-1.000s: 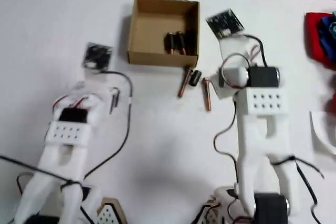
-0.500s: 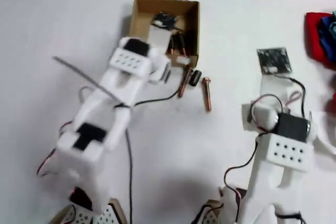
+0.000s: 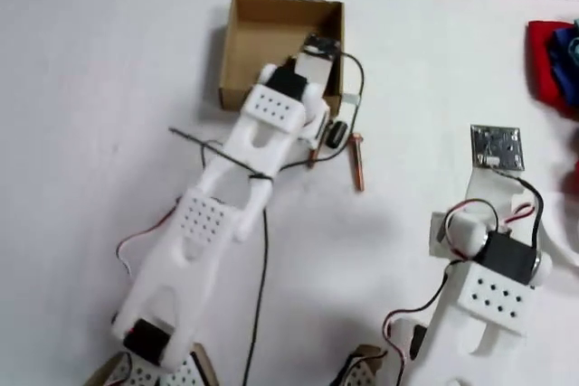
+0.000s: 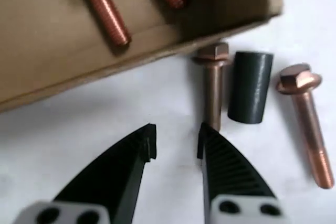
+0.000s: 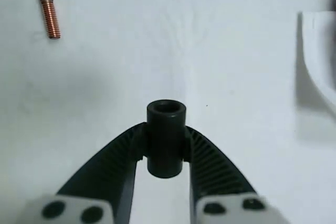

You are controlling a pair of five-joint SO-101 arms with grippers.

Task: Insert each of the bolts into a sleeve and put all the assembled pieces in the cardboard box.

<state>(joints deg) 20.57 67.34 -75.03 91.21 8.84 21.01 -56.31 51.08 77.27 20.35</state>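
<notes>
Now a bolt (image 4: pixel 212 90) lies just past the tips of the left gripper (image 4: pixel 176 140), whose fingers are parted, with a loose sleeve (image 4: pixel 251 94) just beside it outside the cardboard box (image 4: pixel 79 61). That arm has swung across to here. The right gripper (image 5: pixel 165 144) has drawn back and clamps a second sleeve (image 5: pixel 166 124) between its fingertips.

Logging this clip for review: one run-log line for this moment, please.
left tool: open, at near bolt | right tool: shut on held sleeve | loose: far bolt, loose sleeve, beside cardboard box
</notes>
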